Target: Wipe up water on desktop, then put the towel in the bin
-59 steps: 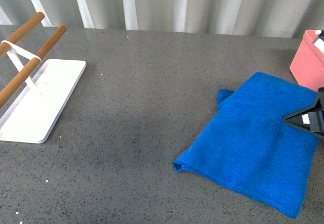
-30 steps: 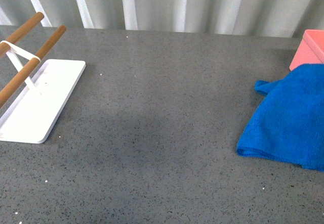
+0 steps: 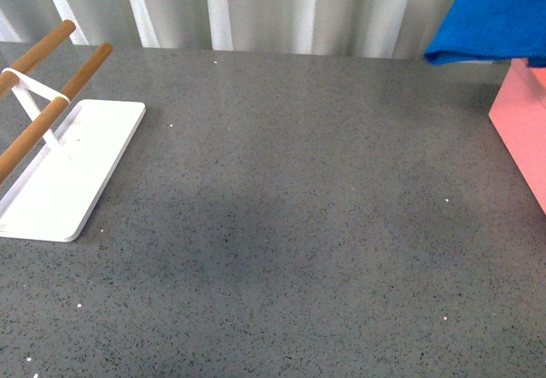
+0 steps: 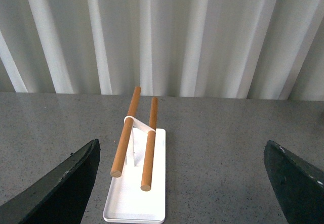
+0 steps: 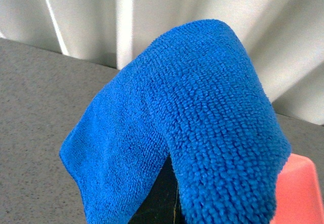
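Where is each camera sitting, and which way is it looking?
Front: on the robot's body, facing forward over the desktop, with white tray, bin and lifted towel; no arm shows.
Left wrist: on the left arm, facing the white tray; its open fingers frame the edges.
Right wrist: on the right arm, facing the held towel and the bin; its fingers barely show.
Front and right wrist share towel and bin.

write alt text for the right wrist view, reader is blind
A bright blue fluffy towel drapes over the right claw, hiding all but a dark sliver of it. Behind lie the grey speckled desktop, a corner of the pink bin and a white ribbed wall.
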`<act>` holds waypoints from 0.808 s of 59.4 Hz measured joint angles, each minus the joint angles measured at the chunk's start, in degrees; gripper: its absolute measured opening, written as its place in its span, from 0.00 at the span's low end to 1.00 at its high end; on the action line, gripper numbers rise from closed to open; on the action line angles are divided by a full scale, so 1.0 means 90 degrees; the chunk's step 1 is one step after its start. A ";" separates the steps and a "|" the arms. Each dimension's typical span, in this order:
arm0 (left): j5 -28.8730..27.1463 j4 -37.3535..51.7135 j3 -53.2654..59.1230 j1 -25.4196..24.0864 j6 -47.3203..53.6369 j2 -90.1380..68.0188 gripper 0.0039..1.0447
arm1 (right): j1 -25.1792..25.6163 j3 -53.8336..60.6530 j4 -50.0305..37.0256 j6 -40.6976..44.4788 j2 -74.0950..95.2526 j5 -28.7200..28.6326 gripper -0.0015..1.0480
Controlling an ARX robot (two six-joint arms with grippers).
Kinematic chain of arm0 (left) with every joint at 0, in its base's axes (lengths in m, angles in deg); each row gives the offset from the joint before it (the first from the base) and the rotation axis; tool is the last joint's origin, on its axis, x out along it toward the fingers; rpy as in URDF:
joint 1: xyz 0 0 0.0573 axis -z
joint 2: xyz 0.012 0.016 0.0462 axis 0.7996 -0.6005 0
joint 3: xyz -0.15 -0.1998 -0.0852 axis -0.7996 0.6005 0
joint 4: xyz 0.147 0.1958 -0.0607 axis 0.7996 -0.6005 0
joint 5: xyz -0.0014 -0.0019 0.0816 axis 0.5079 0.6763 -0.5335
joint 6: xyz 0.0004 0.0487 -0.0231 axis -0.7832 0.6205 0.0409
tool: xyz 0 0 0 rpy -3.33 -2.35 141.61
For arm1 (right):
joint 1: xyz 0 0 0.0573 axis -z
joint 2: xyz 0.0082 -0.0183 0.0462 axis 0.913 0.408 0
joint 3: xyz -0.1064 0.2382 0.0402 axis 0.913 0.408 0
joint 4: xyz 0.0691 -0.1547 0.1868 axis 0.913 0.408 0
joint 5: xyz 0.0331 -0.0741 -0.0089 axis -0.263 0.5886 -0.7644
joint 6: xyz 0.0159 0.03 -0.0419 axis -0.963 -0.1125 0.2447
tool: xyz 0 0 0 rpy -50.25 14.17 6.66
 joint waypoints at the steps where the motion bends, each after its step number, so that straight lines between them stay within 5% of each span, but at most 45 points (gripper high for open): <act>1: 0.0000 0.0000 0.0000 0.0000 0.0000 0.0000 0.94 | 0.0041 -0.0015 0.0022 0.0000 -0.0024 0.0000 0.03; 27: 0.0000 0.0000 0.0000 0.0000 0.0000 0.0000 0.94 | 0.1911 0.0131 0.0432 0.0015 0.0214 -0.0508 0.03; 41: 0.0000 0.0000 -0.0002 0.0000 0.0000 0.0000 0.94 | 0.2261 0.0100 0.0330 0.0007 0.1462 -0.0170 0.03; 48: 0.0000 0.0000 0.0000 0.0000 0.0000 0.0000 0.94 | 0.2382 -0.0386 0.1207 -0.0202 0.2181 0.0168 0.05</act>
